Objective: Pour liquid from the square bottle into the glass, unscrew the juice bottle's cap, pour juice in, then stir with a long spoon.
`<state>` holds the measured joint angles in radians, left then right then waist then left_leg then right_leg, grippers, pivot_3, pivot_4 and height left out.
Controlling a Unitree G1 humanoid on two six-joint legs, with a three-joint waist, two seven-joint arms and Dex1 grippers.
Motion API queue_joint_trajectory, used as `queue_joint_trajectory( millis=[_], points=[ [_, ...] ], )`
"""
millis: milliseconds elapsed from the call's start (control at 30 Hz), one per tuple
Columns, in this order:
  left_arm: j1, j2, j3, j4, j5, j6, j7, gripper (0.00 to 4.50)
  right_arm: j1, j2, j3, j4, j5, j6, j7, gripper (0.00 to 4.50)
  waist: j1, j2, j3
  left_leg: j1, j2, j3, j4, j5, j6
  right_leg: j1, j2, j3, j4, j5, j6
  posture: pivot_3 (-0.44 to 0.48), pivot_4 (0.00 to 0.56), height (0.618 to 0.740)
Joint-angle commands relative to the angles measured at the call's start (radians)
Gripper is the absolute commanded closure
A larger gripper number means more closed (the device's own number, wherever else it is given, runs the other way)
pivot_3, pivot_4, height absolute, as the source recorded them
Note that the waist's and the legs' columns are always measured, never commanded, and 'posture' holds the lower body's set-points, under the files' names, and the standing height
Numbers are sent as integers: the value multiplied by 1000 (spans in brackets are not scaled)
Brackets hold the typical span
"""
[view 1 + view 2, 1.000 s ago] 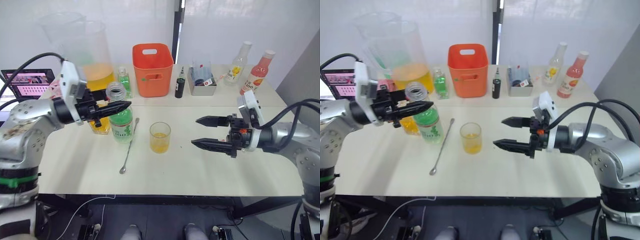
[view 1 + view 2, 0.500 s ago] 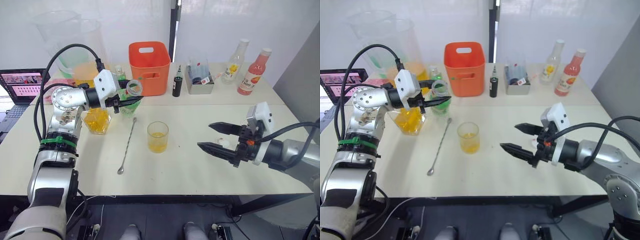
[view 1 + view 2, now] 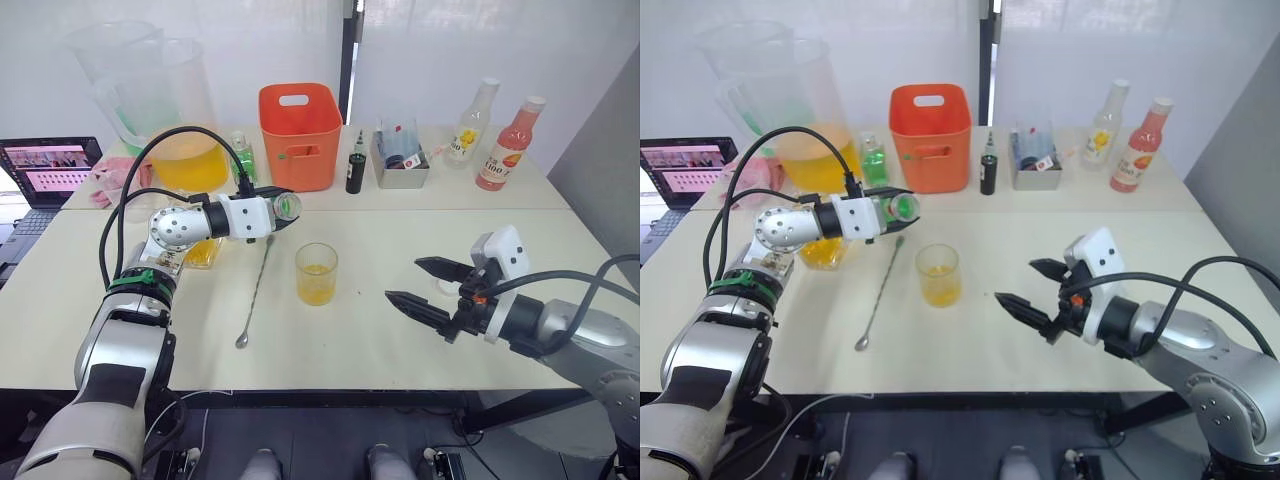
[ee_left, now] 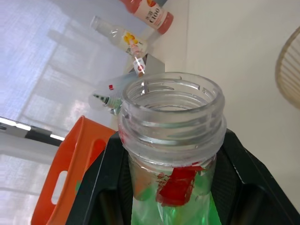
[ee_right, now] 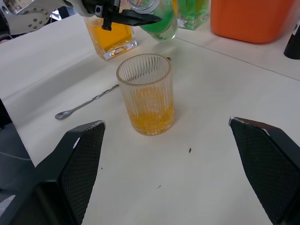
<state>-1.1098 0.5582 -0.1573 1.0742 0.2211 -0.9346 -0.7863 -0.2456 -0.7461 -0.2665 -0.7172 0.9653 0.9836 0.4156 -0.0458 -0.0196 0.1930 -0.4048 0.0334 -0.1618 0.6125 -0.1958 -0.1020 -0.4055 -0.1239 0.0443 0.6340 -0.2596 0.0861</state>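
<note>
The juice bottle (image 3: 262,208), uncapped and with green liquid in it, lies tilted on its side in my left gripper (image 3: 275,203), which is shut on its neck (image 4: 171,126). Its open mouth points toward the glass (image 3: 316,273), which holds a little orange liquid. Behind my left arm stands the square bottle (image 3: 205,251) of orange liquid. The long spoon (image 3: 253,294) lies on the table left of the glass. To the right of the glass my right gripper (image 3: 403,279) hovers open and holds nothing. A small white round piece (image 3: 441,288), possibly the cap, lies beside it.
An orange bin (image 3: 300,135) stands at the back, with big pitchers (image 3: 170,110) and a laptop (image 3: 45,165) to its left. A small dark bottle (image 3: 355,172), a grey tray (image 3: 402,168), a yellow-labelled bottle (image 3: 466,125) and a pink bottle (image 3: 507,145) stand to the right.
My left gripper tipped the juice bottle it already held from upright onto its side, mouth toward the glass. The right gripper stays open and has drifted slightly.
</note>
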Motion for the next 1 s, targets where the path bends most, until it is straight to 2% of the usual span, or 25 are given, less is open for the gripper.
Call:
queue_joint_trajectory(
  millis=[33,500,800,1000],
  points=[
    [-40,24,-5,-21,55,-80,117,2883,-14,3,6,-32,8,-22,-18,19,1,0,0,0,0,0,0,0,0,0,0,0,0,0,0,0,150,740],
    [-31,18,-53,9,114,-129,219,2883,-66,2,41,-8,15,-10,-42,19,1,0,0,0,0,0,0,0,0,0,0,0,1,0,0,0,150,740],
    [-30,35,-96,-6,237,-158,375,2883,-59,-16,44,-4,5,-2,-48,19,0,0,0,1,0,0,2,0,0,0,0,0,6,0,0,0,150,740],
    [-26,33,-126,-10,279,-178,435,2883,-51,-22,43,2,-6,-5,-46,19,1,0,0,1,-1,0,3,1,-1,0,0,0,7,0,0,0,150,740]
  ],
)
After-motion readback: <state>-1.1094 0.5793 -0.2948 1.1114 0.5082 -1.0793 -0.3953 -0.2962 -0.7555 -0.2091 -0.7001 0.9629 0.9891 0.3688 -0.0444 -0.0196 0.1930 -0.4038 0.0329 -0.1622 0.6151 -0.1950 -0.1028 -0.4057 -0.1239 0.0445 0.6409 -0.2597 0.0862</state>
